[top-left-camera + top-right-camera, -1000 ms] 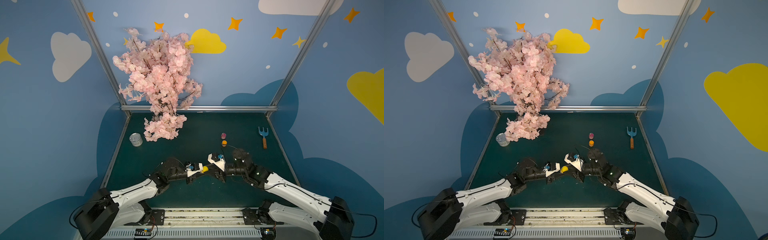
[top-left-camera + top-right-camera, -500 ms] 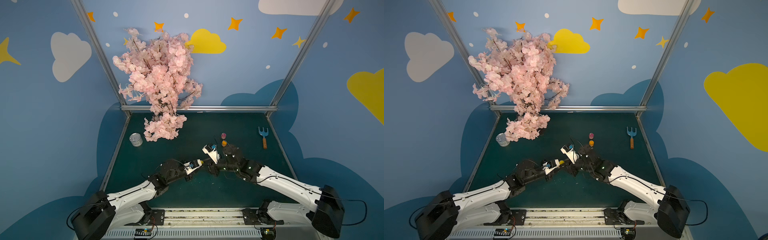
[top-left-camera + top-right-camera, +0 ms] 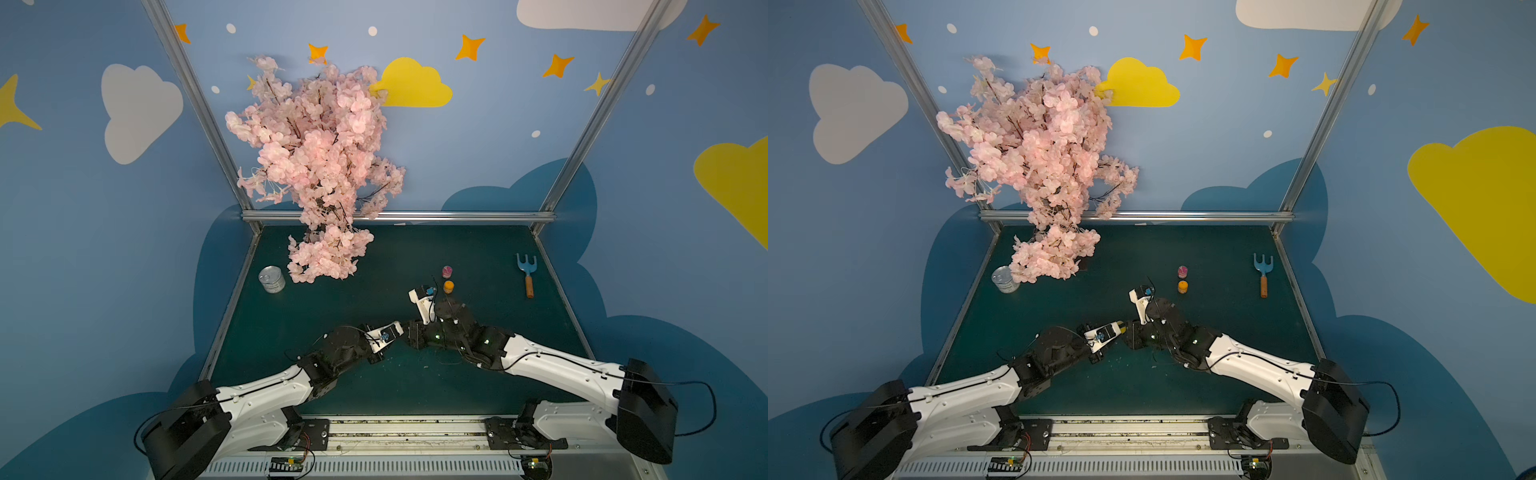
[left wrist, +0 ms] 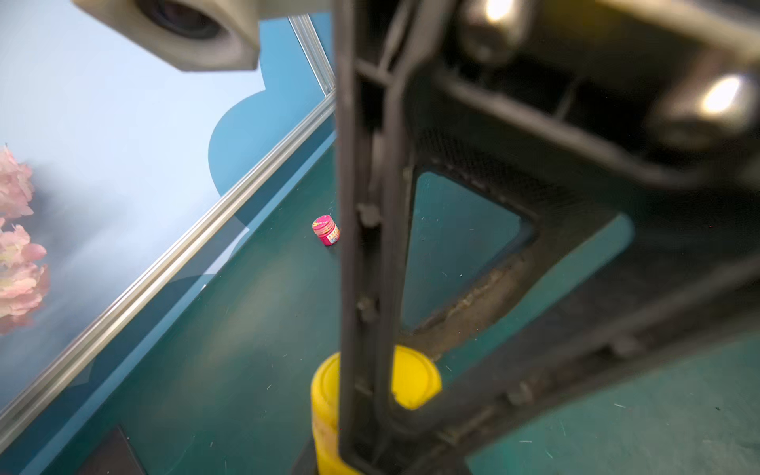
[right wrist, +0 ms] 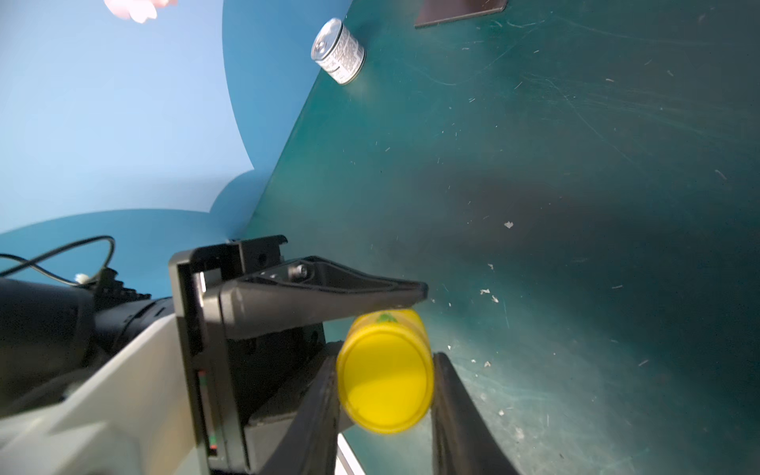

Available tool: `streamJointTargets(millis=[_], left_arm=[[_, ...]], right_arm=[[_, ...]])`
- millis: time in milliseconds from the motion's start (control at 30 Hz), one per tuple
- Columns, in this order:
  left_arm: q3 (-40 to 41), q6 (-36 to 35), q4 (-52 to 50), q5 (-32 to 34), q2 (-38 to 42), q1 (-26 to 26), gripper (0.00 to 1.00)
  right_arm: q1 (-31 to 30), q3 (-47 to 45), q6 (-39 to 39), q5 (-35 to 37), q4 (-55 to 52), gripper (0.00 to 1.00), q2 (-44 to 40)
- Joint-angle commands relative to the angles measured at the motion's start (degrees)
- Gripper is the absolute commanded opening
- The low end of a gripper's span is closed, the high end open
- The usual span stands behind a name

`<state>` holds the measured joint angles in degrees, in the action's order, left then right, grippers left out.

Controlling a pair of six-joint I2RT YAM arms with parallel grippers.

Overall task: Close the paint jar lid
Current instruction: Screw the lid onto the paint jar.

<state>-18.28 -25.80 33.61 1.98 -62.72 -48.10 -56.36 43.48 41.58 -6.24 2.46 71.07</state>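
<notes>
Here, in both top views, the two arms meet nose to nose just to the 6 o'clock side of the middle of the desk (image 3: 415, 249). The left gripper (image 3: 1119, 328) reaches in from 8 o'clock and the right gripper (image 5: 384, 364) from 4 o'clock. Between them the yellow jar (image 5: 386, 323) is held on its side, clear of the desk. The left fingers (image 5: 329, 292) are pressed onto its body; only one of them shows fully in the right wrist view. The lid (image 5: 384, 382) sits on the jar's mouth and faces the right wrist camera. The right fingers (image 5: 452, 403) pinch the lid's rim from both sides. In the left wrist view one dark finger crosses the lid's face. From the grippers, an orange pot (image 3: 448, 286) stands close by at 1 o'clock, with a pink pot (image 3: 447, 271) just beyond it, both upright. A can (image 3: 272, 279) stands at the desk's 10 o'clock edge under the blossom (image 3: 320, 166). A blue rake (image 3: 527, 274) lies flat at 2 o'clock.
</notes>
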Motion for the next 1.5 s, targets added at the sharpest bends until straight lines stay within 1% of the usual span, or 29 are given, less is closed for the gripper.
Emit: streamJointTargets(millis=[0,67,100,167,233,300,367,433,533,600,700,733,833,900,967,1033,1100,1200,1300,1333,1467], left_arm=[[-1.0,-2.2,5.1,2.7,1.6,-0.1,0.29],[-1.1,-2.4,5.1,2.8,1.4,0.0,0.29],[-1.1,-2.4,5.1,2.8,1.3,0.0,0.29],[-1.2,-2.7,4.8,2.4,1.1,0.1,0.29],[-1.4,-2.7,4.2,2.0,1.0,0.0,0.29],[-1.5,-2.5,4.0,1.1,0.9,0.1,0.29],[-1.7,-1.7,3.7,-0.5,0.9,0.2,0.29],[-2.1,-0.9,2.9,-2.4,0.8,0.4,0.3],[-2.9,0.4,1.7,-6.9,0.5,0.5,0.3],[-4.0,1.3,-0.3,-10.3,0.2,0.4,0.3],[-5.3,2.4,-2.0,-13.6,-0.4,0.4,0.3],[-5.3,2.5,-1.9,-14.5,-0.6,0.4,0.3],[-5.2,2.5,-2.0,-20.5,-1.0,0.4,0.31],[-5.2,2.5,-2.0,-24.3,-0.9,0.4,0.31],[-5.3,2.3,-2.2,-26.5,-1.0,0.4,0.31],[-5.2,2.4,-2.3,-27.6,-1.0,0.4,0.31],[-5.4,2.3,-2.6,-28.6,-1.0,0.4,0.31],[-5.5,2.3,-2.8,-29.1,-1.1,0.4,0.31],[-5.5,2.2,-2.8,-29.1,-1.6,0.4,0.31],[-5.6,2.3,-2.7,-29.2,-1.7,0.4,0.31],[-6.0,2.4,-2.8,-29.9,-2.4,0.4,0.31]], right_arm=[[0.4,-1.3,5.6,5.0,-2.4,0.3,-1.6],[0.3,-1.1,5.3,5.5,-3.9,0.52,-2.5],[0.2,-1.3,4.9,6.2,-4.9,0.61,-3.4],[0.2,-2.8,4.1,7.8,-6.0,0.72,-6.0],[0.2,-4.6,3.6,10.0,-7.4,0.74,-9.7],[0.2,-8.9,4.2,12.9,-8.4,0.77,-14.6],[0.3,-12.0,4.2,16.8,-10.1,0.77,-19.3],[0.6,-15.6,1.1,18.4,-10.1,0.78,-24.2],[1.5,-19.7,-5.2,18.9,-9.8,0.78,-31.7],[2.5,-20.1,-10.0,20.5,-12.4,0.8,-35.7],[4.1,-19.2,-20.3,19.0,-12.6,0.81,-38.8],[4.4,-18.7,-24.1,17.7,-12.1,0.81,-39.2],[5.1,-16.9,-35.1,12.1,-9.8,0.8,-38.6],[5.9,-15.9,-43.2,3.6,-8.0,0.81,-37.2],[6.2,-15.0,-49.9,-5.1,-7.8,0.79,-35.8],[6.5,-15.5,-53.6,-11.9,-4.7,0.77,-34.5],[6.6,-15.2,-55.8,-17.0,-2.5,0.72,-32.4],[6.6,-14.0,-57.8,-19.0,-2.2,0.65,-29.4],[6.6,-12.5,-58.7,-21.0,-3.1,0.63,-27.7],[6.6,-11.7,-60.8,-21.7,-3.9,0.62,-27.1],[6.6,-9.6,-62.4,-22.9,-5.1,0.56,-24.5]])
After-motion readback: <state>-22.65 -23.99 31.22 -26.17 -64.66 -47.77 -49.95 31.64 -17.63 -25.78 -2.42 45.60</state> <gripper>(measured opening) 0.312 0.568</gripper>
